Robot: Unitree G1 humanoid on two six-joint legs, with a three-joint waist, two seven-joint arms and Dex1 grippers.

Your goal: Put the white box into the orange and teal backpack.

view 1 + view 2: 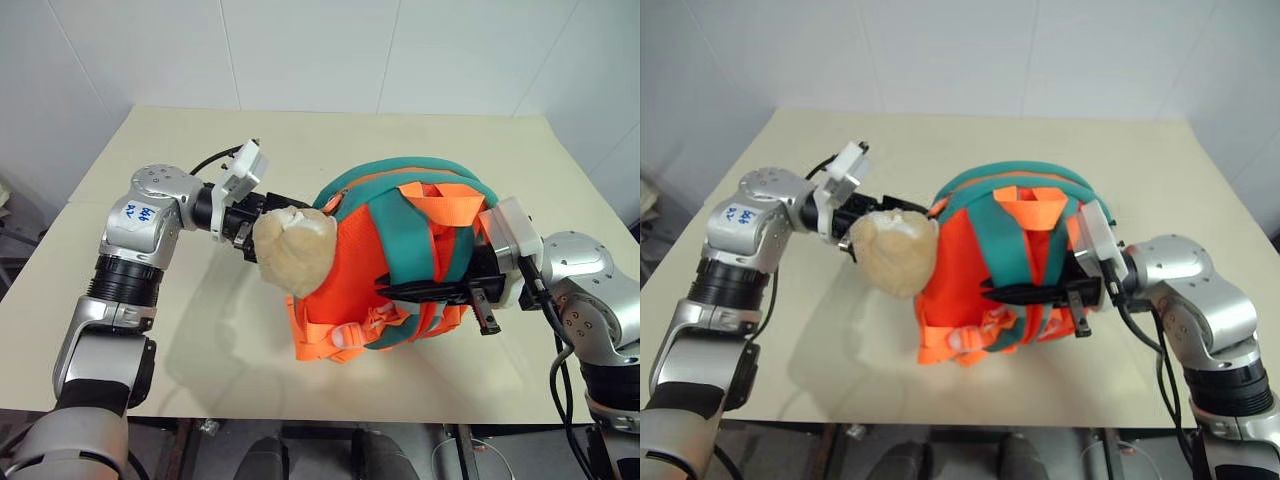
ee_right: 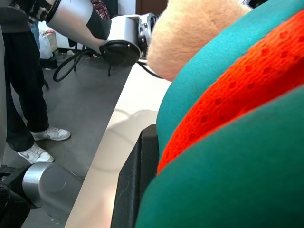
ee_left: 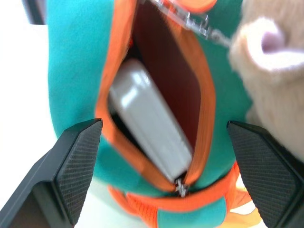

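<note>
Looking through the left wrist camera, I see the white box (image 3: 149, 128), smooth and flat with rounded corners, lying inside the orange and teal backpack (image 1: 400, 250) behind its orange-edged zipper opening. My left hand (image 1: 243, 235) is spread wide and empty beside the fuzzy tan plush toy (image 1: 293, 248). My right hand (image 1: 480, 300) is clamped shut on the backpack's woven strap side. The rounded mesh-panelled bag rests on the matte beige worktop (image 1: 300, 140).
</note>
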